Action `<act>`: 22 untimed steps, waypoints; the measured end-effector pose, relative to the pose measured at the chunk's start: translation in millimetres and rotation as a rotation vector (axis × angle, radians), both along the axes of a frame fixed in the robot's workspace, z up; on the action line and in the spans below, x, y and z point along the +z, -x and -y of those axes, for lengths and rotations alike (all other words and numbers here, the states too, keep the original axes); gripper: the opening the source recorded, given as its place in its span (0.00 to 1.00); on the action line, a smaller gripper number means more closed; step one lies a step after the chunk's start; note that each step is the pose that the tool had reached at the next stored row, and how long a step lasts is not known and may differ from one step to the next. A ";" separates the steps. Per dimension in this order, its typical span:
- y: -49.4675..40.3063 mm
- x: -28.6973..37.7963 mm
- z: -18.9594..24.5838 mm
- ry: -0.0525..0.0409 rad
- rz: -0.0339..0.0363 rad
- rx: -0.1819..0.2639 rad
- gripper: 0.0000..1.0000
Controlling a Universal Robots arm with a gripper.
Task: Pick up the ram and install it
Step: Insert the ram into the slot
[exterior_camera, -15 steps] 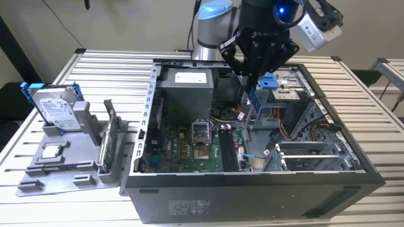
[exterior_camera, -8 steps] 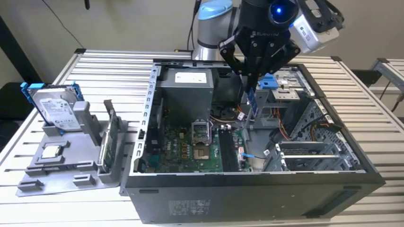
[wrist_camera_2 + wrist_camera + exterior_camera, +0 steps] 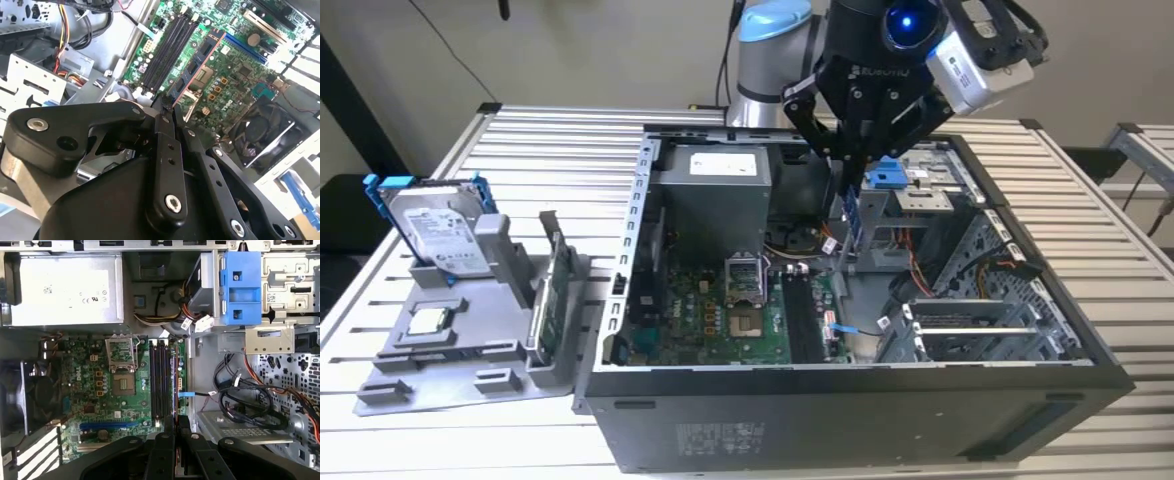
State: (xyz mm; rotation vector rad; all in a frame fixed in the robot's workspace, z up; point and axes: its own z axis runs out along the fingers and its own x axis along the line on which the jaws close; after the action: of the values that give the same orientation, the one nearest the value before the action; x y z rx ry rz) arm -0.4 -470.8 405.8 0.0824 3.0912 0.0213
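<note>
One ram (image 3: 197, 65) clenched in jaws over motherboard (image 3: 90, 405); exterior view shows hard drive (image 3: 438, 235) beside case (image 3: 854, 425).

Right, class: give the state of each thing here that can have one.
Case: open, side off.
Ram: held on edge over motherboard, unseated.
Gripper: shut on ram.
Slots: empty.
Socket: cover open.
Hard drive: upright in holder, outside case.
</note>
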 end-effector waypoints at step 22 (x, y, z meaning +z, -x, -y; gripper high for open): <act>-8.1 -18.1 -0.1 0.0093 -0.0446 0.032 0.15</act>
State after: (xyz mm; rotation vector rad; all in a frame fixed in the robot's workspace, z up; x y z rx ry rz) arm 7.7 -470.7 387.7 0.0343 3.1367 0.0064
